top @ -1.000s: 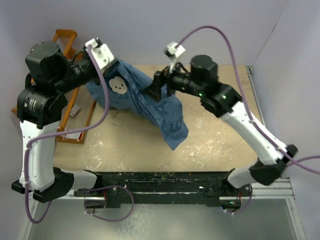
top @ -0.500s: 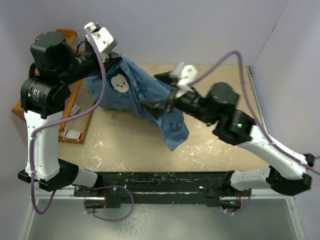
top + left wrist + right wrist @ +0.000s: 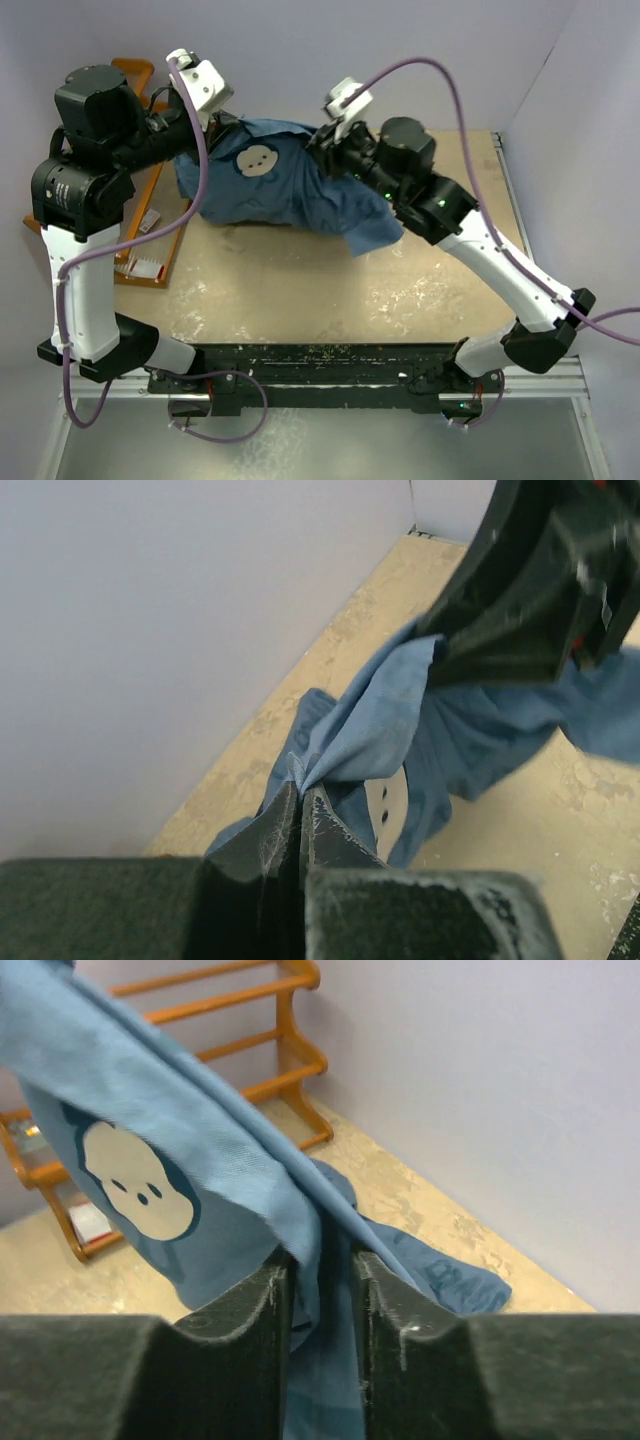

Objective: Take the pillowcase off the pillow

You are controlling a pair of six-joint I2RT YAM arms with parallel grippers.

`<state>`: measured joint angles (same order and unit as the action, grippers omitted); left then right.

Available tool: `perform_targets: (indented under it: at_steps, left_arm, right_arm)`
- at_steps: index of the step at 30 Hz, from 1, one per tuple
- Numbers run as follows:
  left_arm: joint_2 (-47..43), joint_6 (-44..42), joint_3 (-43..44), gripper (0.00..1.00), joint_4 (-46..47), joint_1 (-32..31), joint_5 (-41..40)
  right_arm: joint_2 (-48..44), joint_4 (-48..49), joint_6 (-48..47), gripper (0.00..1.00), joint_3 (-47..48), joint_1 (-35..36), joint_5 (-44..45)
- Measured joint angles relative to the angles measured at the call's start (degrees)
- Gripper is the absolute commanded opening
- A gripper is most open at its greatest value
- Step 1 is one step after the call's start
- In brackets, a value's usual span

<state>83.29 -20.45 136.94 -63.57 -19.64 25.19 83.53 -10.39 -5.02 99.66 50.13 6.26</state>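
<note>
The slate-blue pillowcase [image 3: 290, 195] hangs stretched between my two grippers above the back of the table. One pale mouse face [image 3: 258, 160] shows on it. My left gripper [image 3: 218, 125] is shut on a bunched corner of the pillowcase [image 3: 400, 710], pinched right at the tips [image 3: 300, 795]. My right gripper [image 3: 322, 145] holds a fold of the pillowcase [image 3: 180, 1110]. That fold runs down between its narrowly spaced jaws [image 3: 320, 1265]. A loose corner [image 3: 375, 235] droops to the table. The pillow is out of view.
An orange wooden rack [image 3: 140, 250] stands at the table's left edge, also seen as a rack [image 3: 230, 1000] behind the cloth. The tan table top [image 3: 300, 290] is walled by pale panels at the back and right.
My right gripper moved slightly from beside the hanging cloth to its upper fold and closed on it. The pillowcase now spreads wide between both grippers. The left gripper kept its grip.
</note>
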Motion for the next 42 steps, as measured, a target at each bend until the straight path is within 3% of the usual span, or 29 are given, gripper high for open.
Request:
perform_targets:
  at_steps: [7,16,17,19,20,21,30,35,37,38,40,41,42]
  left_arm:
    - [-2.56,-1.25,-2.91,0.0,0.28,-0.31,0.59]
    - [-4.13,-1.64,-3.78,0.02,-0.37,-0.31,0.57]
    - [-4.2,-1.64,-3.96,0.16,-0.33,-0.31,0.57]
    - [-4.59,-2.03,-4.96,0.71,0.07,-0.31,0.57]
    - [-5.01,-2.97,-6.01,0.91,0.66,-0.31,0.74]
    - [-5.51,-3.5,-7.19,1.0,1.29,-0.31,1.22]
    - [-17.66,-19.96,-40.04,0.99,0.31,-0.31,5.95]
    - [-18.69,-22.16,-50.97,1.0,5.2,-1.09,5.75]
    - [-20.0,-22.34,-55.98,0.88,10.08,-1.9,3.89]
    - [-20.5,-22.38,-57.9,0.7,12.11,-2.21,3.02]
    - [-20.94,-22.71,-61.09,0.1,15.32,-2.49,1.44]
    - [-20.59,-22.64,-61.72,0.0,15.89,-2.56,0.83]
    - [-19.78,-23.04,-61.79,0.0,15.96,-2.58,0.04]
  right_arm:
    - [-3.82,0.15,5.05,0.02,1.05,-4.26,-7.37]
    - [-2.99,-0.66,8.5,0.0,2.86,-5.2,-10.16]
    - [-2.89,-0.74,8.79,0.0,2.86,-5.29,-10.34]
    - [-2.62,-1.01,9.42,0.0,3.02,-5.51,-10.73]
    - [-2.32,-1.29,9.7,0.0,3.5,-5.55,-10.97]
    - [-1.77,-1.79,10.05,0.0,4.35,-5.57,-11.34]
    - [4.35,-6.43,12.48,0.0,12.35,-5.57,-13.07]
    - [5.38,-9.99,13.9,0.0,12.85,-5.27,-14.82]
    - [5.6,-11.1,14.21,0.0,12.85,-5.25,-15.13]
    - [5.73,-11.72,14.53,0.0,12.85,-5.22,-15.37]
    - [5.9,-12.61,14.93,0.0,12.85,-5.16,-15.8]
    - [5.99,-12.85,15.06,0.0,12.85,-5.18,-15.91]
    - [5.99,-12.85,15.15,0.02,12.85,-5.22,-15.85]
